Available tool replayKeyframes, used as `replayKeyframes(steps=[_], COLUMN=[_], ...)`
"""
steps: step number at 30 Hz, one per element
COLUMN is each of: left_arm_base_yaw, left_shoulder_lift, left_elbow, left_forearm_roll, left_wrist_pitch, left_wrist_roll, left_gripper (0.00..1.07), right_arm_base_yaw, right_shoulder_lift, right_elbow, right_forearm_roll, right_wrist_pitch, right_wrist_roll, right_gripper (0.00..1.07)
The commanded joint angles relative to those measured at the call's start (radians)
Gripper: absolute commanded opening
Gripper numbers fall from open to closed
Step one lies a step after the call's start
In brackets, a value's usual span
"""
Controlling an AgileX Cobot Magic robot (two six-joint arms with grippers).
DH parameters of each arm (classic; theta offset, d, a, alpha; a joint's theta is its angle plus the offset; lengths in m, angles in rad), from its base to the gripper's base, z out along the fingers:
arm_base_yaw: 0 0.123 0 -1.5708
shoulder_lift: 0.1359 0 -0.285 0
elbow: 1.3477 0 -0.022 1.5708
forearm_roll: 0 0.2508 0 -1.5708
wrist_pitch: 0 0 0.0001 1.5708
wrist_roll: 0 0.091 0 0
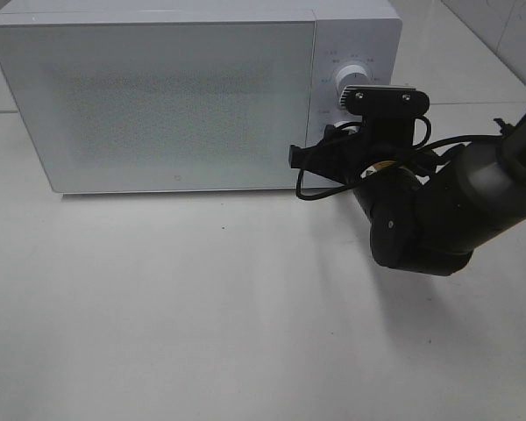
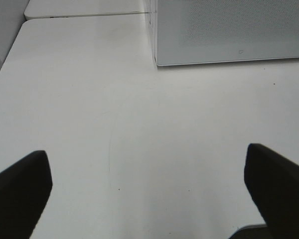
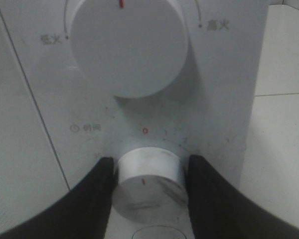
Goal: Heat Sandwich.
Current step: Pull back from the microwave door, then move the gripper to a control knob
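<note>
The sandwich is hidden; no view shows it. The white microwave (image 1: pixel 158 96) stands at the back of the table with its door closed. My right gripper (image 1: pixel 337 140) is up against its control panel (image 3: pixel 224 99). In the right wrist view its two black fingers (image 3: pixel 94 199) press on both sides of the lower timer knob (image 3: pixel 147 186), under the larger power knob (image 3: pixel 127 45). My left gripper (image 2: pixel 147 164) hangs open over bare table, in front of the microwave's left corner (image 2: pixel 229 30), with nothing between its fingers. It is outside the exterior view.
The white table (image 1: pixel 202 307) spreads in front of the microwave. My right arm (image 1: pixel 447 210) reaches in from the right edge with a cable looping below the wrist. A seam between table tops (image 2: pixel 84 15) runs behind the microwave's left side.
</note>
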Motion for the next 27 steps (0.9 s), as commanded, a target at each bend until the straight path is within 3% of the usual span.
replayKeyframes(steps=[1,16,27], left_arm_base_yaw=[0.003,0.003,0.003], left_shoulder_lift=[-0.026,-0.026,-0.026], left_elbow=[0.004,0.004,0.004], left_forearm_roll=[-0.001,-0.001,-0.001], left_wrist_pitch=[-0.011,-0.011,-0.011], left_wrist_roll=[-0.003,-0.003,-0.003], left_gripper=[0.98,0.98,0.98], right_arm_base_yaw=[-0.004,-0.004,-0.004], right_shoulder_lift=[-0.005,-0.005,-0.005], right_elbow=[-0.007,-0.007,-0.007], right_forearm_roll=[-0.012,-0.037,-0.089], right_wrist_pitch=[-0.016,-0.04,-0.065], right_wrist_roll=[0.003,0.133,0.513], right_gripper=[0.03,0.02,0.02])
